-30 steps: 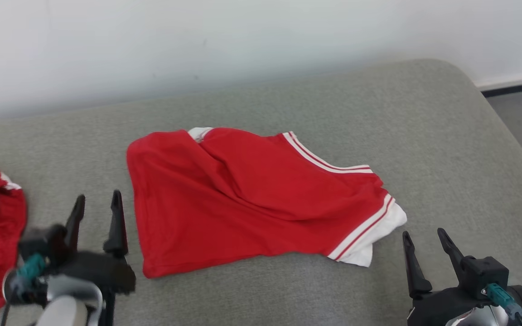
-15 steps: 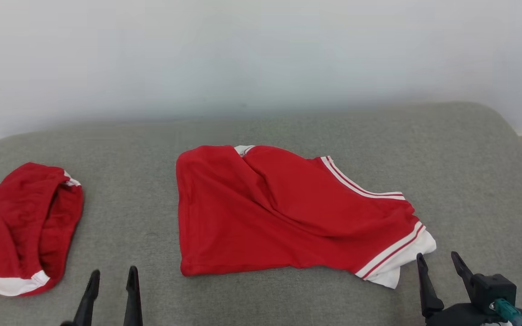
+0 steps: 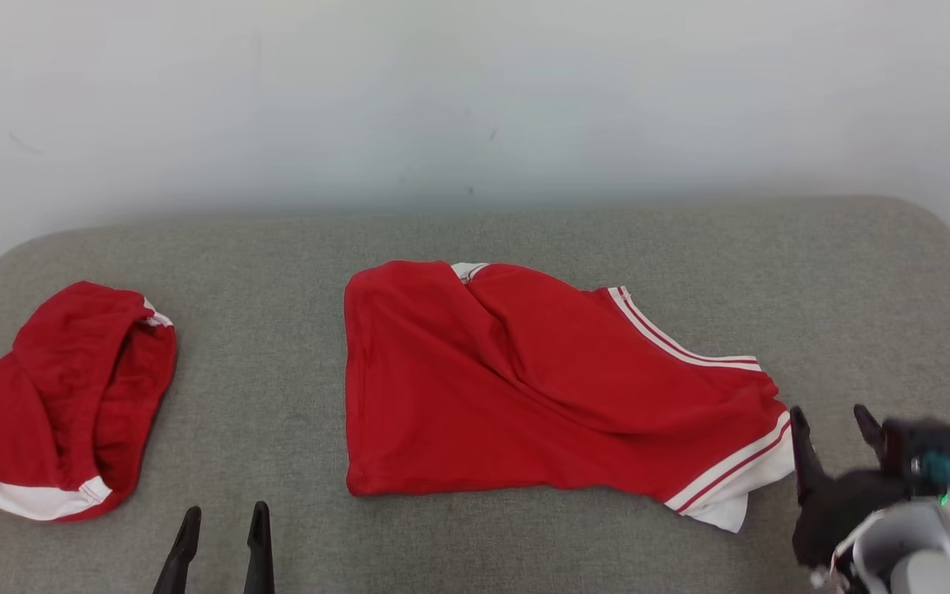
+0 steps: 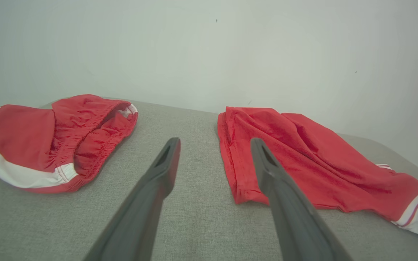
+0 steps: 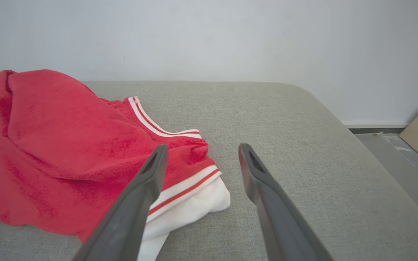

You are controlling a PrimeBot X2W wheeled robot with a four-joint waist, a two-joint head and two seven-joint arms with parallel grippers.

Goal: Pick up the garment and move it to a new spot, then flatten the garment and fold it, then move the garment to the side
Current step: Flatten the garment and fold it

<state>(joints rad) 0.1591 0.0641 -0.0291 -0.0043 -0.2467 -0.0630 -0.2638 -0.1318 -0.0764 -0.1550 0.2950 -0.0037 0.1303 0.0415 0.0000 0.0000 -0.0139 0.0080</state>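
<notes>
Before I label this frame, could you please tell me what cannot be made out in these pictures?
- Right claw: blurred in the head view.
- Left claw: the head view's bottom edge cuts off all but its fingertips.
- Second red garment: cut by the left edge in the head and left wrist views.
- Central garment: its folded top layer hides what lies beneath.
</notes>
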